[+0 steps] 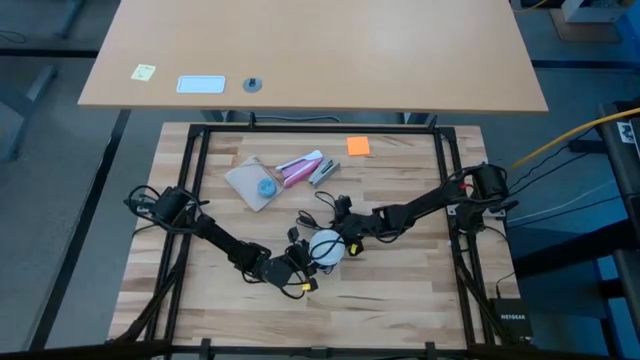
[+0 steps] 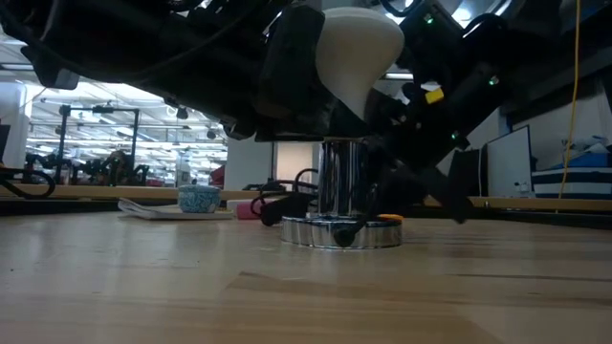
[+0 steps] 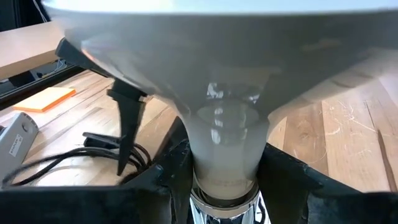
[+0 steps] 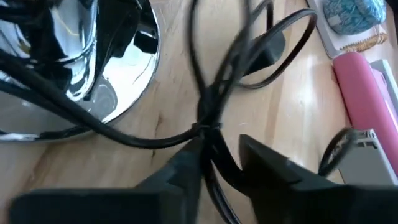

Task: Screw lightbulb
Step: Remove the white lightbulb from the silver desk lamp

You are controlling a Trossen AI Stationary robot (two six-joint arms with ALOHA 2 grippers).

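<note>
The frosted-white lightbulb (image 1: 326,246) stands base down in the silvery socket (image 2: 339,186), whose round chrome foot (image 2: 341,232) rests on the wooden table. In the left wrist view the bulb (image 3: 224,68) fills the top and tapers into the socket's mouth (image 3: 224,202). My left gripper (image 3: 225,177) is shut on the bulb. My right gripper (image 4: 217,165) is low at the table beside the chrome foot (image 4: 81,62), its fingers closed on the socket's thin black cord (image 4: 208,134). My left gripper pinches the bulb's narrow neck (image 3: 205,168), just above the socket's mouth, between its two fingers (image 3: 171,174). The fingers come in about level, from the table's left near side. The bulb stands upright in the socket. My right gripper has the black cord (image 4: 211,155) between its two fingers, where the cord's strands bunch together beside the chrome foot. The fingers slant down from the table's right side. The cord is partly lifted off the table.
At the table's far middle lie a pink-and-white tube (image 1: 300,168), a blue round thing on a tan pad (image 1: 265,186), a grey piece (image 1: 322,172) and an orange note (image 1: 358,146). A black frame (image 1: 200,180) runs round the wooden top.
</note>
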